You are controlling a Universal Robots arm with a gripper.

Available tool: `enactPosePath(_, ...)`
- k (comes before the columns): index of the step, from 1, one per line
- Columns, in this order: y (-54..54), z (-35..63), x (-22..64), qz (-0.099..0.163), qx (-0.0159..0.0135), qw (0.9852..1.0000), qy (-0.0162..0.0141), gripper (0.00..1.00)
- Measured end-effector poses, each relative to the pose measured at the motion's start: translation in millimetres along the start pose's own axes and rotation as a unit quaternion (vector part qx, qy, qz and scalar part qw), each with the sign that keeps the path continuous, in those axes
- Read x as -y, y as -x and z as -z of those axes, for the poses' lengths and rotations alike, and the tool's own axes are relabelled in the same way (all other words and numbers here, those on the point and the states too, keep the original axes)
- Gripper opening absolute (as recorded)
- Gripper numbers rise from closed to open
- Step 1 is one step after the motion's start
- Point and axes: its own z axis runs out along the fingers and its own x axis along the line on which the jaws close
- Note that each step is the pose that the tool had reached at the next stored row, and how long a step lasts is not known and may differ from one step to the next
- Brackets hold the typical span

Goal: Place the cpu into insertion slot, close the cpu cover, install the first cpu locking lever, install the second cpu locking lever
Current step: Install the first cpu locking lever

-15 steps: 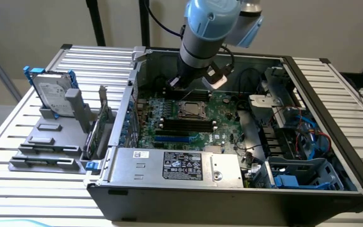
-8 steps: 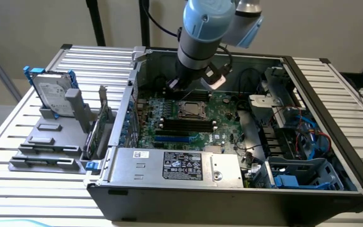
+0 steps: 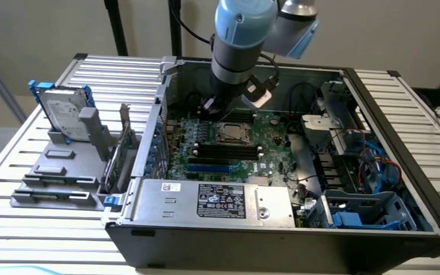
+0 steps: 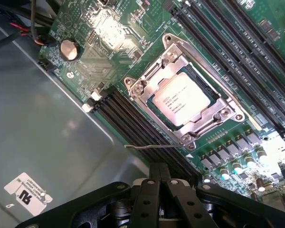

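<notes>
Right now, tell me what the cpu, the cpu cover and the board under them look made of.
The cpu: seemingly a metal lid, pale silvery matte with faint print. The cpu cover: likely stamped steel, with a bright bare-metal sheen on its thin frame and glints at its edges. The board: probably laminate, glossy green with fine traces and solder points.

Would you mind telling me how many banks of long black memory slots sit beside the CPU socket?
2: one bank lies between the cpu and the grey panel, the other on the cpu's opposite side.
</notes>
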Motion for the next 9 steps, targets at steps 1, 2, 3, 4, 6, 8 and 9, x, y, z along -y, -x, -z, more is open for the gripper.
enactPosePath(1,0.5,-0.2,0.3,0.002,0.0038,1.0000,0.0027,0.11)
enactPosePath(2,0.9,-0.5,0.7,0.004,0.0081,0.9999,0.0052,0.11)
enactPosePath(3,1.3,-0.8,0.9,0.007,0.0118,0.9999,0.0070,0.11)
enactPosePath(4,1.5,-1.1,1.2,0.010,0.0153,0.9998,0.0087,0.11)
enactPosePath(6,0.7,-2.2,2.1,0.014,0.0193,0.9997,0.0092,0.11)
enactPosePath(8,-0.2,-3.8,2.9,0.017,0.0206,0.9996,0.0085,0.11)
enactPosePath(9,0.0,-5.2,2.6,0.017,0.0205,0.9996,0.0084,0.11)
